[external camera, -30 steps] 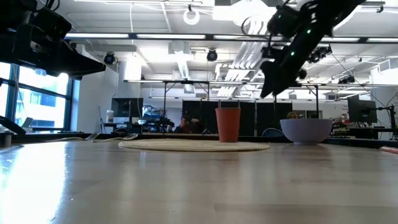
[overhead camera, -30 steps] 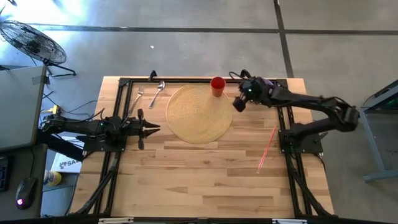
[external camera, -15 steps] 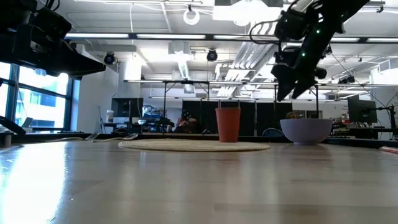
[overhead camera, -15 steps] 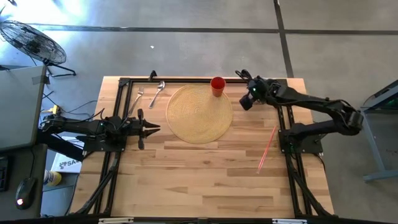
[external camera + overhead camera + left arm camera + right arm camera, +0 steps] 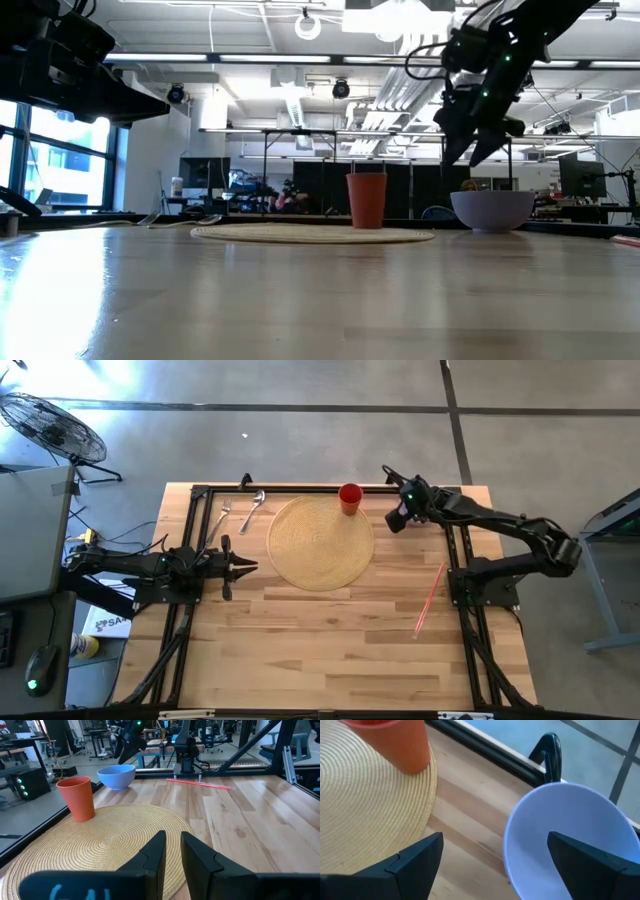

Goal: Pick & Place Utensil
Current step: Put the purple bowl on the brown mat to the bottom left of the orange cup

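Note:
A fork and a spoon lie flat on the table near its far left corner. A round woven mat carries a red cup standing on its far edge. A blue bowl stands on the table to the right of the cup; my right arm hides it from above. My right gripper hangs open above the bowl, clear of it. My left gripper waits at the table's left side, level, pointing at the mat, with its fingers close together.
A thin pink stick lies on the table's right part, near the right arm's base. Black frame rails run along the far edge and both sides. The near half of the wooden table is bare boards.
My right gripper has moved a little further to the right and now stands over the bowl. Its fingers stay apart. Nothing on the table has moved.

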You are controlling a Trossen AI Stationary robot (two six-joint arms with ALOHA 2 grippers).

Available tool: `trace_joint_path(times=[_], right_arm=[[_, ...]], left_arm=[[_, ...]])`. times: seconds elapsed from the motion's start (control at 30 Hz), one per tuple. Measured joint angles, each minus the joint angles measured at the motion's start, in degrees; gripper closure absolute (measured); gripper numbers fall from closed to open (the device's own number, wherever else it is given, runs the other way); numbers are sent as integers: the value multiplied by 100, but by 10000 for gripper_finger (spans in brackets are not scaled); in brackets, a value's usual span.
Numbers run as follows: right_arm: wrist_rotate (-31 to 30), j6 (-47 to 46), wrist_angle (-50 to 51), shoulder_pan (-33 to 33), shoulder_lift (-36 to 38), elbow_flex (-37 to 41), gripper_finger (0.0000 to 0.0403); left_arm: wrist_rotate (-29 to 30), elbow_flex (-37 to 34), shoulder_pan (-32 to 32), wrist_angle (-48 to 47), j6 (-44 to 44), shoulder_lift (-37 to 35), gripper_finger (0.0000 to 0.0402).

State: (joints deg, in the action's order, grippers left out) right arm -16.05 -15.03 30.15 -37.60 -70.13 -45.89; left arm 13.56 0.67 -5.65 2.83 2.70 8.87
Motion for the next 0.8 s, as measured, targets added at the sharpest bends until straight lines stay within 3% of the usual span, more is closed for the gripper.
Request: trace_joint_path(times=[0.23, 0.8], right_arm=[[-105, -10, 435, 70, 0, 0, 50], [-320, -271, 430, 533, 0, 0, 50]], left_arm=[[0, 0, 1, 0, 0, 1, 346], [0, 0, 2, 0, 0, 1, 346]])
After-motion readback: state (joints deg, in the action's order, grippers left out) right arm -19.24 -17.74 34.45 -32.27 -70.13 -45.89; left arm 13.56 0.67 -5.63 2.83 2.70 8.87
